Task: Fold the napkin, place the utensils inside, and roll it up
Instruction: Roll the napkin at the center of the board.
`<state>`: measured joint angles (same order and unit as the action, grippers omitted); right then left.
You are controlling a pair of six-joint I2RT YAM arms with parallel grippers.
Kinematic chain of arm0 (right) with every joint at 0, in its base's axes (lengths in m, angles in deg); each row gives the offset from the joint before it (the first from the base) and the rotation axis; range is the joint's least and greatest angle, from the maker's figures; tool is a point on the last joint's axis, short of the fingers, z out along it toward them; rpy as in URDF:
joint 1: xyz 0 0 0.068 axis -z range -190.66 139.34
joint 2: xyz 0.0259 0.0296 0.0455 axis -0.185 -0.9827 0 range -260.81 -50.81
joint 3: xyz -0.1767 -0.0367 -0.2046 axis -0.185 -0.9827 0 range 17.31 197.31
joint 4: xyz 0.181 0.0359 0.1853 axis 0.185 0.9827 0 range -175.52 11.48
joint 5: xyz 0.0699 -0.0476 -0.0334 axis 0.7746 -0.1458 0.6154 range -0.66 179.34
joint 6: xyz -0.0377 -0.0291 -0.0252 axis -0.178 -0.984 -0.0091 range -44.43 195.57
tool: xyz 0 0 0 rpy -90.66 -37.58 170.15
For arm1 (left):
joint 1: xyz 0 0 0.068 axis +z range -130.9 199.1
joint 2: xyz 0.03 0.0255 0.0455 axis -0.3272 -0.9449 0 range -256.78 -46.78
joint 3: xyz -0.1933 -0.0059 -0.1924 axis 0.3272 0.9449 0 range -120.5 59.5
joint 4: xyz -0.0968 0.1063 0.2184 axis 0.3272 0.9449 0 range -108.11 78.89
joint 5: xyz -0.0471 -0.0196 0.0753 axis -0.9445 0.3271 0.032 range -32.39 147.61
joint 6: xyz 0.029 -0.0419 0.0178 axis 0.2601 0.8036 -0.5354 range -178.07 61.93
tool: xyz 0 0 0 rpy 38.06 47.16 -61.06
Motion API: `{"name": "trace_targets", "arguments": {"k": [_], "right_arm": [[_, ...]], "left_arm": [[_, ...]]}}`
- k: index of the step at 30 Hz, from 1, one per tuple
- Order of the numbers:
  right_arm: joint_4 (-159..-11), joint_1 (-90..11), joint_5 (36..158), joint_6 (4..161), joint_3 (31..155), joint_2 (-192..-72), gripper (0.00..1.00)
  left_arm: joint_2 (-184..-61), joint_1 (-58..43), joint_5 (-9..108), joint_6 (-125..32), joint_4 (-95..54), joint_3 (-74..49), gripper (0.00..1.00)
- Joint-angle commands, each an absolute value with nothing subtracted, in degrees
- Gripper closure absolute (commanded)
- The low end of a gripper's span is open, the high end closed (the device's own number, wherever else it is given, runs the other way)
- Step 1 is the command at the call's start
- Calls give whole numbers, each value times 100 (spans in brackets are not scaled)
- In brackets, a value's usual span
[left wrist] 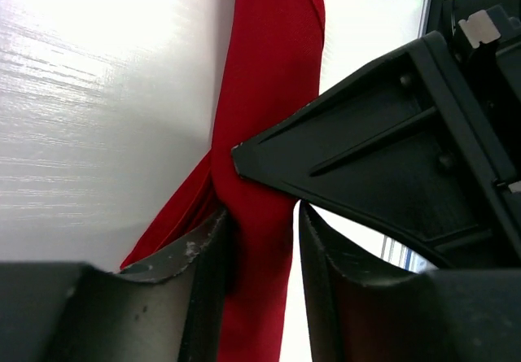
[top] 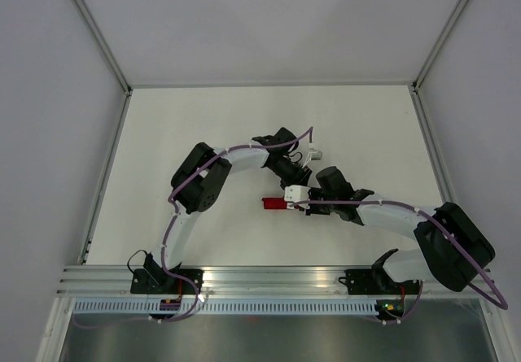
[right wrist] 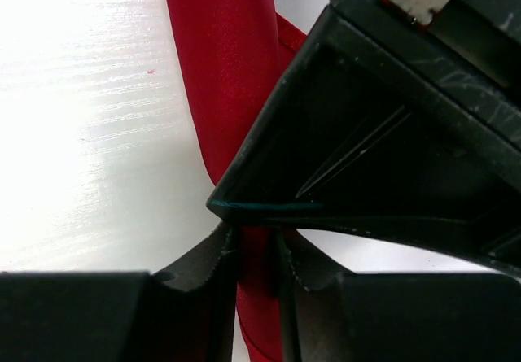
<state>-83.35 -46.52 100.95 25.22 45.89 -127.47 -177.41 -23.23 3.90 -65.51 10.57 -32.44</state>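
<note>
Both hands crowd one slim roll. Right hand (right wrist: 256,233) is clenched on the bright red, thin cloth napkin (right wrist: 220,69), rolled into a narrow tube lying on the glossy white tabletop (right wrist: 81,134). Left hand (left wrist: 260,211) straddles the same tube just beside it, though whether it pinches or merely flanks I cannot tell. Risk: a pull from either side could drag the loose cloth and unwind the roll, or knock the hands together. No utensils show; each hand blocks the other's path.
</note>
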Motion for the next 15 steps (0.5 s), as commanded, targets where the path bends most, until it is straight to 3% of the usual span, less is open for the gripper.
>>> {"name": "trace_targets", "arguments": {"k": [1, 15], "right_arm": [[-7639, -4635, 9874, 2477, 4911, -12982, 75], [-5856, -4617, 10313, 2968, 5914, -13676, 78]], "left_arm": [[-17599, -2265, 848, -6432, 1257, -3252, 55], [-15982, -1624, 3129, -5307, -69, -2700, 52]]}}
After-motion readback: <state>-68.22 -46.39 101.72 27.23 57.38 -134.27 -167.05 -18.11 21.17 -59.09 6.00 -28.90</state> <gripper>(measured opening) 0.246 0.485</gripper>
